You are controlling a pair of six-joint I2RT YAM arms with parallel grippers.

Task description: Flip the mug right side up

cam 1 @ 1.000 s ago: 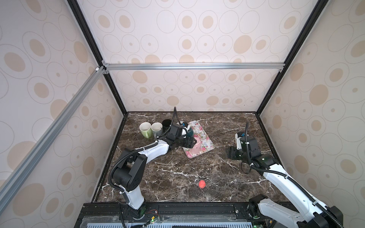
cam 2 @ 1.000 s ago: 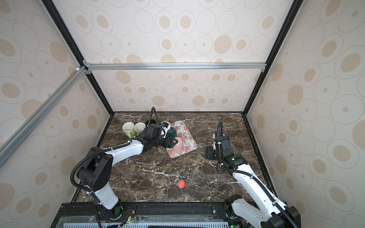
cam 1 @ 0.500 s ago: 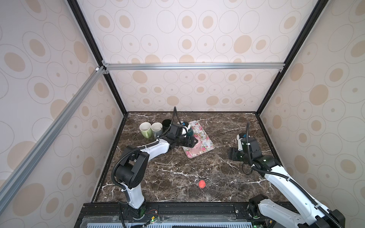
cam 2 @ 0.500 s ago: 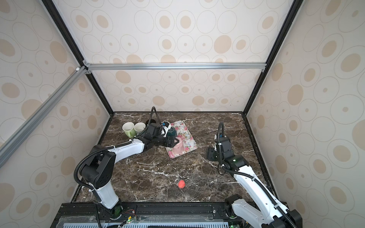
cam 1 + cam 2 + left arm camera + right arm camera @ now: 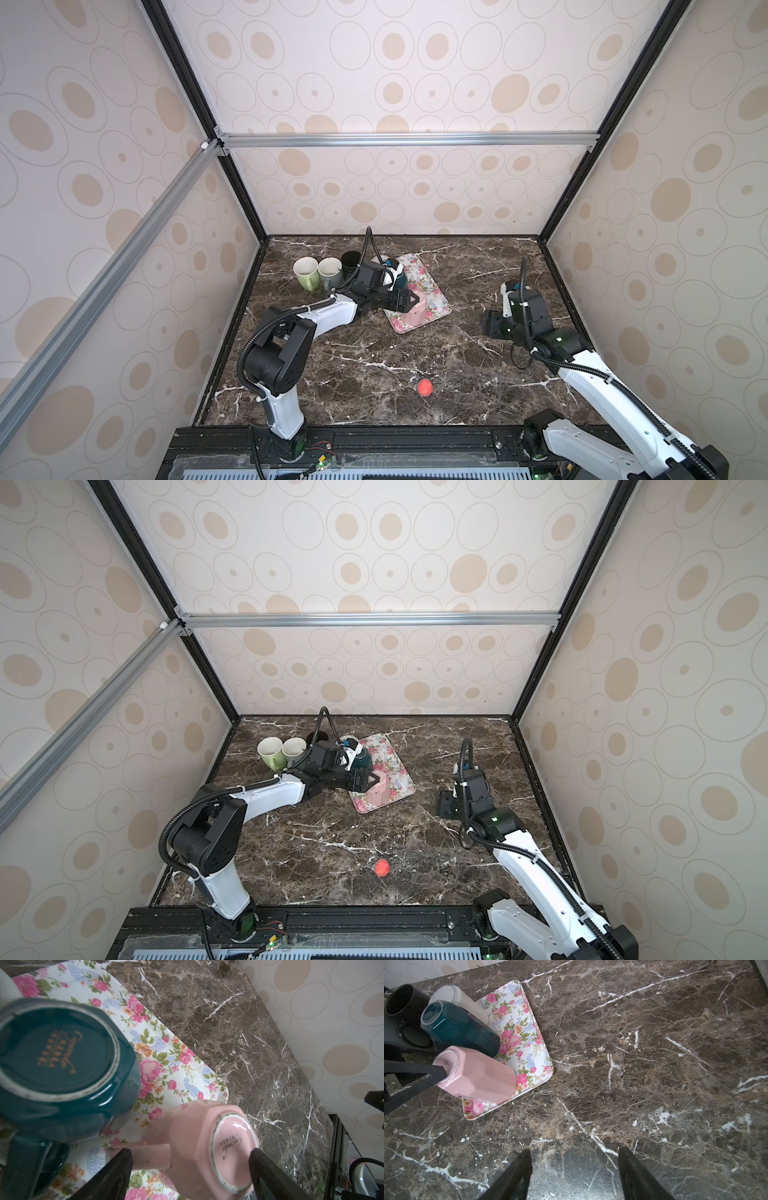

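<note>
Dark marble surface (image 5: pixel 374 353): pink faceted ceramic mug (image 5: pixel 416 312) sits inverted at 6 o'clock on the floral tray (image 5: pixel 432 289); likely rigid, slick, breakable. Wide open, the left end effector (image 5: pixel 189 1152) straddles it, ungripped; flat sides suit gripping.

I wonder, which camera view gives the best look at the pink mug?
The right wrist view: the pink mug shows nearly whole, base up on the tray. The left wrist view crops it, base close inside the left claw. Both top views show it small.
</note>
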